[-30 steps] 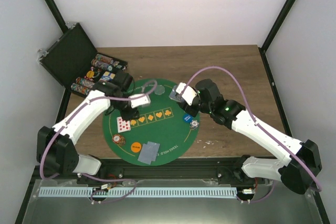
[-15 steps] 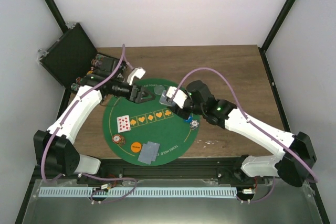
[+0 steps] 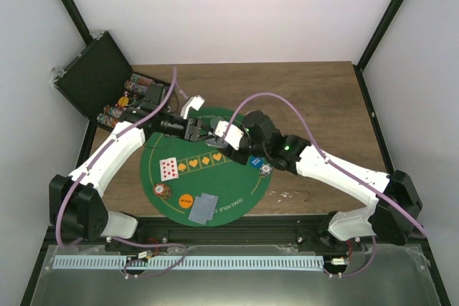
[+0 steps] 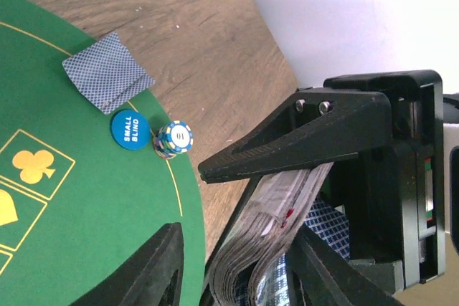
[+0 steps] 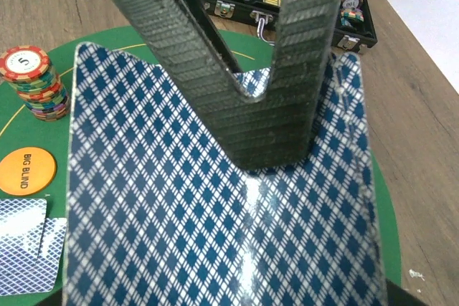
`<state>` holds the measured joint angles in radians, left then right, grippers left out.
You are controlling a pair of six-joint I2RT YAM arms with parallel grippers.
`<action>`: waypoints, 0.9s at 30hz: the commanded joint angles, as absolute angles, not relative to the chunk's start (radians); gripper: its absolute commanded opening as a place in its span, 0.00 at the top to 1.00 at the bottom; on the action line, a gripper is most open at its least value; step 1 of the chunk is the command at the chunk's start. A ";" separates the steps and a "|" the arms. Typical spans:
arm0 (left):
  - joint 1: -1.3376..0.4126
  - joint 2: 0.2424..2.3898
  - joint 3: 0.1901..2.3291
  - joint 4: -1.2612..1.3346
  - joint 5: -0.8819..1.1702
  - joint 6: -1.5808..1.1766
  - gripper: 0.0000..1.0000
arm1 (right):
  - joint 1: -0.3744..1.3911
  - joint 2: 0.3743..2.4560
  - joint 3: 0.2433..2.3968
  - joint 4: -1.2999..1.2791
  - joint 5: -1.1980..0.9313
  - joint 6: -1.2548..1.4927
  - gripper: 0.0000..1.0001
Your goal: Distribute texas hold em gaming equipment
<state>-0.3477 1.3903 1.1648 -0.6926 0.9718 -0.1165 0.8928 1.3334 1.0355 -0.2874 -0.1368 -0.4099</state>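
Observation:
My right gripper (image 3: pixel 226 134) is shut on a deck of blue-backed cards (image 5: pixel 215 213) above the far part of the green mat (image 3: pixel 222 185). One ribbed finger (image 5: pixel 265 105) presses on the deck's back. My left gripper (image 3: pixel 198 129) faces it, open. Its fingers (image 4: pixel 161 266) straddle the deck's fanned edge (image 4: pixel 262 241), the left one clear of the cards. On the mat lie a face-up card (image 3: pixel 168 169), a brownish chip stack (image 3: pixel 160 191), an orange disc (image 3: pixel 186 201), face-down cards (image 3: pixel 204 207), a blue disc (image 3: pixel 254 161) and a pale chip stack (image 3: pixel 265 170).
An open black case (image 3: pixel 107 80) with rows of chips stands at the back left, close behind my left arm. More face-down cards (image 4: pixel 107 73) lie at the mat's edge on the brown table (image 3: pixel 315 98). Black frame posts rise at both back corners.
My right gripper carried the deck left. My left wrist swung up from the mat's left side and turned right, so its open fingers now straddle the deck.

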 commanded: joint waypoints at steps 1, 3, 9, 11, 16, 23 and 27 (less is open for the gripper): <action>-0.344 1.379 1.187 -0.711 0.907 -0.085 0.62 | 0.900 1.315 1.077 -0.255 -0.128 -0.418 0.51; -0.337 1.372 1.201 -0.734 0.880 -0.064 0.63 | 0.900 1.306 1.068 -0.259 -0.114 -0.422 0.51; -0.310 1.354 1.206 -0.762 0.875 -0.041 0.62 | 0.900 1.299 1.055 -0.270 -0.093 -0.426 0.51; -0.310 1.350 1.208 -0.772 0.888 -0.028 0.57 | 0.900 1.300 1.056 -0.271 -0.094 -0.427 0.51; -0.310 1.350 1.222 -0.784 0.965 -0.010 0.40 | 0.900 1.302 1.062 -0.275 -0.091 -0.428 0.51; -0.270 1.346 1.274 -0.816 0.928 0.018 0.45 | 0.900 1.302 1.059 -0.285 -0.084 -0.432 0.51; -0.279 1.344 1.235 -0.802 0.982 0.016 0.58 | 0.900 1.308 1.060 -0.285 -0.084 -0.429 0.51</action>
